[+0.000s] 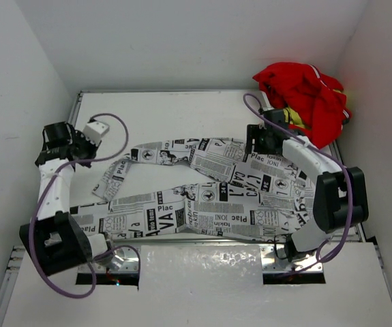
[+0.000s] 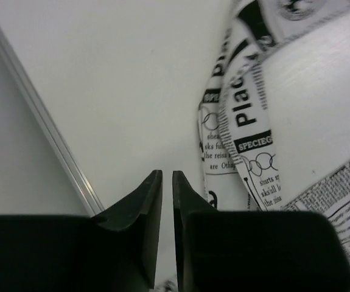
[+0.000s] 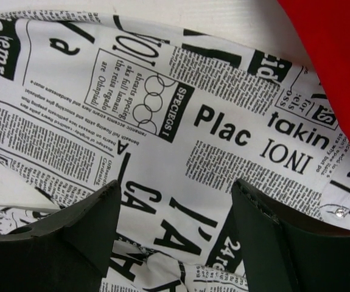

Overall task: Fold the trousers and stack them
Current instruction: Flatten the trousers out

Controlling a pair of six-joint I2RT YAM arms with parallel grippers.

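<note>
The newspaper-print trousers lie spread on the white table, waist at the right, two legs reaching left. My left gripper hovers at the far left, just beyond the end of the upper leg; its jaws are nearly closed with a thin gap and hold nothing. My right gripper is above the waist end, jaws wide open over the printed cloth, with nothing between them. The cloth fills the right wrist view.
A red garment with a yellow patch is heaped at the back right corner, also at the top right of the right wrist view. White walls enclose the table; a raised edge runs along the left side.
</note>
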